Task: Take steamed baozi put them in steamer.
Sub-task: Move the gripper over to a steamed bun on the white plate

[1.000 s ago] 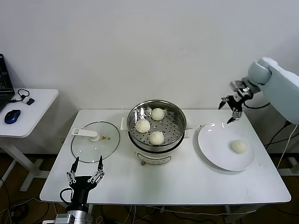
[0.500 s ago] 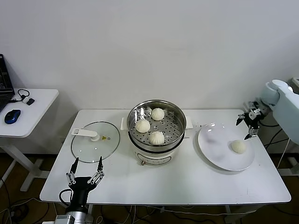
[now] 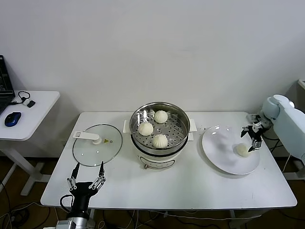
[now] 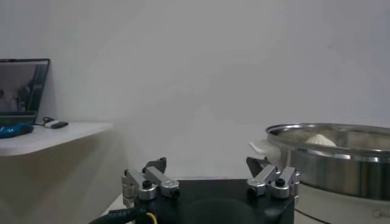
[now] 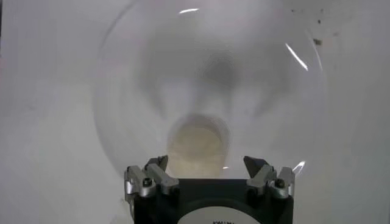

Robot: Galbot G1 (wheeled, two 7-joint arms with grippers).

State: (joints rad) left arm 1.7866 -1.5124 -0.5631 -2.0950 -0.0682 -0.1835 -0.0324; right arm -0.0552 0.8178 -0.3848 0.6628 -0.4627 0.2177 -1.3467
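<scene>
1. Steamer (image 3: 160, 125) sits mid-table on its white pot body. It holds three baozi: 12 o'clock (image 3: 161, 116), 9 o'clock (image 3: 146, 128), 6 o'clock (image 3: 159, 140).
2. The last baozi (image 3: 242, 150) lies on the white plate (image 3: 219, 152), at about 3 o'clock of the steamer and toward the plate's 3 o'clock rim.
3. Right gripper (image 3: 251, 137) hovers just above that bun, jaws spread wide, nothing held. In the right wrist view the bun (image 5: 196, 143) lies between the fingertips and just ahead of them.
4. Left gripper (image 3: 86, 179) is parked at the table's near-left edge, at 6 o'clock of the glass lid (image 3: 97, 150). Jaws open, empty.
5. Handling, as a judgement: the bun looks light, soft and easily dented, and its smooth skin may be slightly tacky. Best hold is across the widest part of the dome, low on the sides, with a gentle squeeze. Pinching the top risks tearing or squashing it.
6. The free spot in the steamer appears to be around 3 o'clock.
</scene>
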